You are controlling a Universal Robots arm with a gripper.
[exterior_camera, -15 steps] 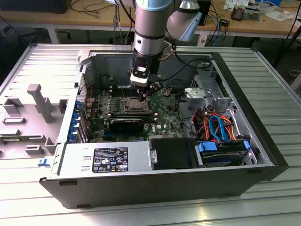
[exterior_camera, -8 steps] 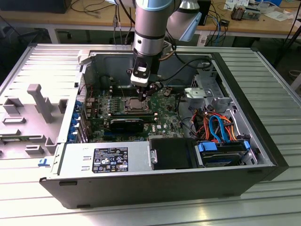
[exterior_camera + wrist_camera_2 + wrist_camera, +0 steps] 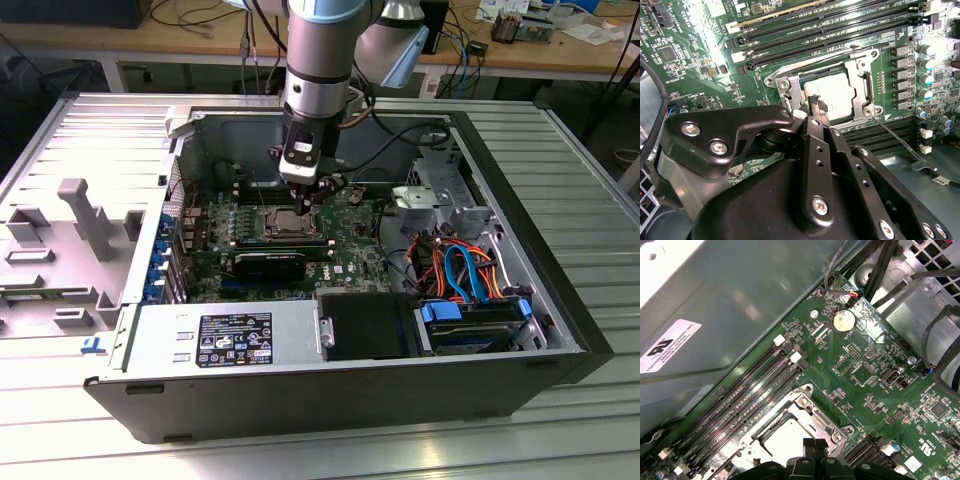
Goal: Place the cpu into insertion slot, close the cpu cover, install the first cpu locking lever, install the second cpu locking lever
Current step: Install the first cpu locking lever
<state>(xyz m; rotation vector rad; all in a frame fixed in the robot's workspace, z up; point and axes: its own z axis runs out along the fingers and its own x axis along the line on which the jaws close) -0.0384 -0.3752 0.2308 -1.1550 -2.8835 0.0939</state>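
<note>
as the tool (image 3: 816, 104) hovers, cpu (image 3: 834, 92) flat under cpu cover (image 3: 863, 92) — top up

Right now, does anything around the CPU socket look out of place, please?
A thin locking lever juts diagonally outward instead of lying along the cpu cover, so it looks unlatched. The cpu sits square in its window.

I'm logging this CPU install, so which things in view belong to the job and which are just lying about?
Job: cpu; cpu cover framing it; locking lever; tool at the cpu's edge.
Lying about: memory slots; coin battery; power supply; blue and orange cables.
</note>
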